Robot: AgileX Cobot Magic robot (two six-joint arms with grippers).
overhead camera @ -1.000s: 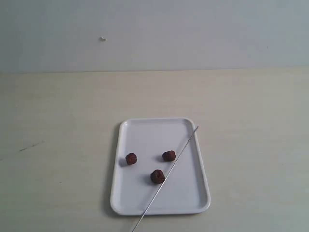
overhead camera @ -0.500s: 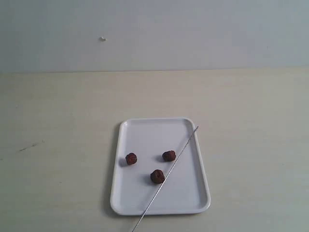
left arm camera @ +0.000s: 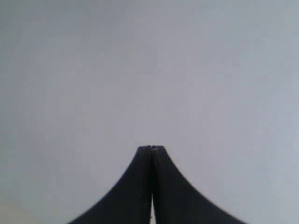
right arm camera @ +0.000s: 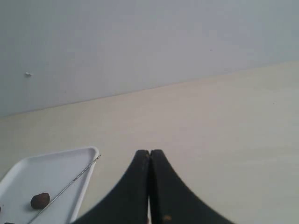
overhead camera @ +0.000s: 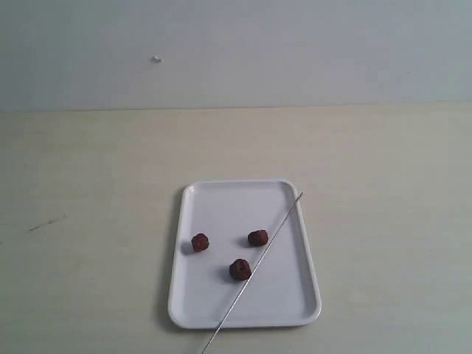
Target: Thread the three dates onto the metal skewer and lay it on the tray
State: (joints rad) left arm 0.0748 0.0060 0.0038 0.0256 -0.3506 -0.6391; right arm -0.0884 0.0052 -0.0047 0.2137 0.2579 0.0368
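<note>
Our left gripper [left arm camera: 152, 148] has its dark fingers pressed together on nothing, facing a blank grey wall [left arm camera: 149, 70]. Our right gripper [right arm camera: 149, 151] is likewise closed and empty above the pale table [right arm camera: 224, 121], and its camera catches a corner of the white tray [right arm camera: 42, 168].

In the exterior view the tray [overhead camera: 228, 199] lies flat on the table. The metal skewer [overhead camera: 284, 223] rests across it, its long axis running from 1 o'clock to 7 o'clock. Its far tip sits over the right rim near the far corner, and its near end crosses the front rim and leaves the picture.

All on the tray, the near date [overhead camera: 240, 269] lies right against the skewer at its 9 o'clock side, the right date [overhead camera: 257, 237] just beside it, and the left date [overhead camera: 200, 242] well apart.
</note>
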